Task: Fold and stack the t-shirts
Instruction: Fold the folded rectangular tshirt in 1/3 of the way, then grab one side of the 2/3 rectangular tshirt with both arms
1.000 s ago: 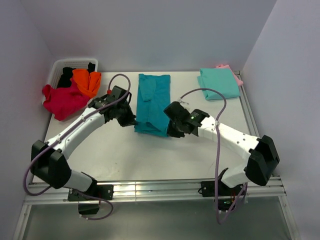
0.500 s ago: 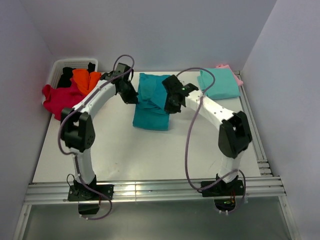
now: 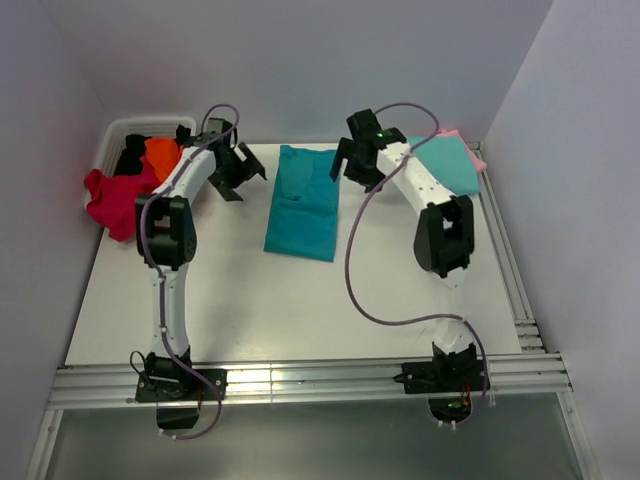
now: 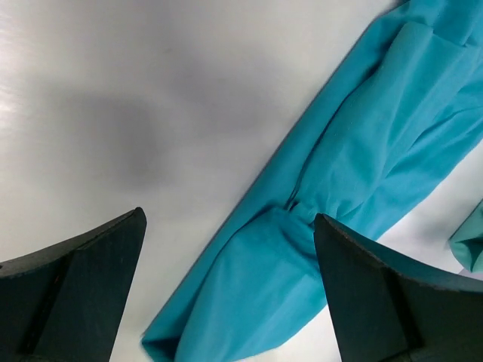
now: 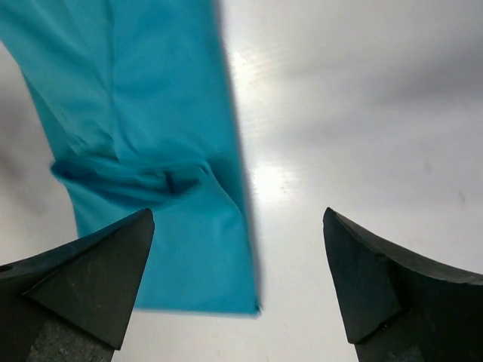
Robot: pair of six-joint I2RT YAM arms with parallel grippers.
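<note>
We see both pincers spread wide, with nothing between their fingers. The left pincer hangs over the bare surface just left of the teal-blue t-shirt, which lies folded into a long strip at the far middle. The right pincer hangs just right of that shirt's far end. Neither pinches the cloth. At far right the mint-green t-shirt lies folded over the pink t-shirt. At far left the crimson t-shirt and orange t-shirt spill from the white basket.
</note>
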